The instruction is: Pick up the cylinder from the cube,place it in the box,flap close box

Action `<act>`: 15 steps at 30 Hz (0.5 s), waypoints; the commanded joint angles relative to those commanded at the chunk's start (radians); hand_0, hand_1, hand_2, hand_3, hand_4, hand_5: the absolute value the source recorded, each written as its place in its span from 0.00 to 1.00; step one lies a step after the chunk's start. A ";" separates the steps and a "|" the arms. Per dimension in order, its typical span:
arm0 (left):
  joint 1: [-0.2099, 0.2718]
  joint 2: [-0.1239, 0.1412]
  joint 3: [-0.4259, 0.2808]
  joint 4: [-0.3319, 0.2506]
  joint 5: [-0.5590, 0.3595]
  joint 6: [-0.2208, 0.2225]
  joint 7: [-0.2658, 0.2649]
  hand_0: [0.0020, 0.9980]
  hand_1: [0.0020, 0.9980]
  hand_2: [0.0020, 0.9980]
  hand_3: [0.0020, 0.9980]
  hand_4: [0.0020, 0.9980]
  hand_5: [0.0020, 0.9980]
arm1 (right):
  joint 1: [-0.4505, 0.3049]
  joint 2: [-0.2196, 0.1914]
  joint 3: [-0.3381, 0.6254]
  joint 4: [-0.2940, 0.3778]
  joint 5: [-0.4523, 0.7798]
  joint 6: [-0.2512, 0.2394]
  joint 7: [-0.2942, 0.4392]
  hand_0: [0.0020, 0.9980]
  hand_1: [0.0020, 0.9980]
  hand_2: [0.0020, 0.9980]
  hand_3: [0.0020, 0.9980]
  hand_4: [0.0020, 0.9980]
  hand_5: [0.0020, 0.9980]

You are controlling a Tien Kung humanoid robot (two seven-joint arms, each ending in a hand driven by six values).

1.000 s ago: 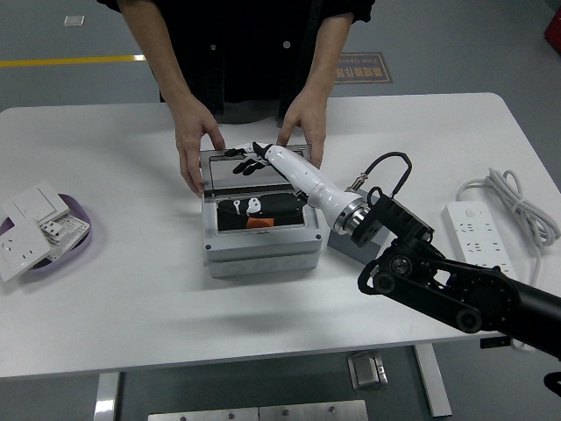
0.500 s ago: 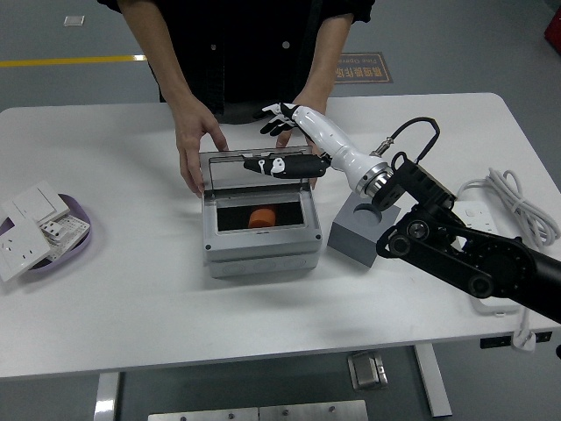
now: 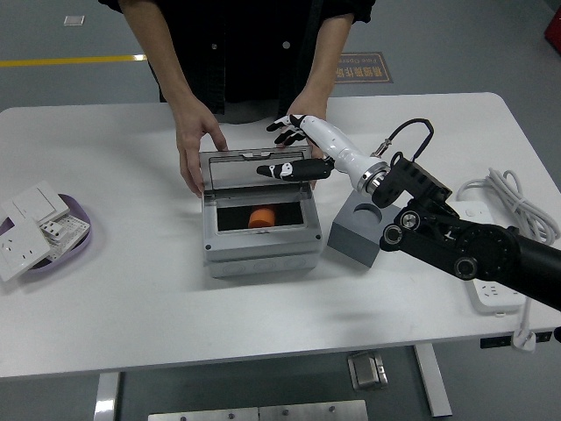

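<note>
Cylinder [image 3: 261,217], short and orange, lies on its side inside the grey box [image 3: 259,246] at frame centre; we see it through the box's dark opening. Box's clear flap [image 3: 250,167] stands raised at the back, w/ a person's two hands [image 3: 195,140] holding the box's far corners, so room behind is tight. Grey cube [image 3: 359,232] sits just right of the box, its top recess bare. We see open tabletop [image 3: 263,307] below the box toward the frame's bottom edge; purple plate [image 3: 79,246] w/ white switch plates at far left, power strip [image 3: 478,232] at far right. Right hand [image 3: 294,149] reaches in from lower right, forearm angled up-left, over the flap's right end; fingers spread, one dark digit lying along the flap's top, gripping nothing.
</note>
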 joint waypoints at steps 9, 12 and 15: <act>0.001 -0.004 0.012 0.000 -0.016 0.001 -0.007 0.62 0.64 0.63 0.63 0.69 0.24 | -0.071 -0.054 0.009 0.167 -0.056 -0.021 -0.014 0.74 0.65 0.64 0.74 0.97 0.53; 0.002 -0.005 0.016 -0.001 -0.020 0.001 -0.009 0.62 0.64 0.63 0.63 0.69 0.24 | -0.097 -0.071 0.006 0.224 -0.067 -0.026 -0.019 0.60 0.63 0.64 0.73 0.96 0.54; 0.003 -0.006 0.018 -0.001 -0.023 0.001 -0.010 0.62 0.64 0.63 0.63 0.69 0.24 | -0.126 -0.086 0.007 0.280 -0.082 -0.030 -0.028 0.60 0.63 0.64 0.73 0.96 0.54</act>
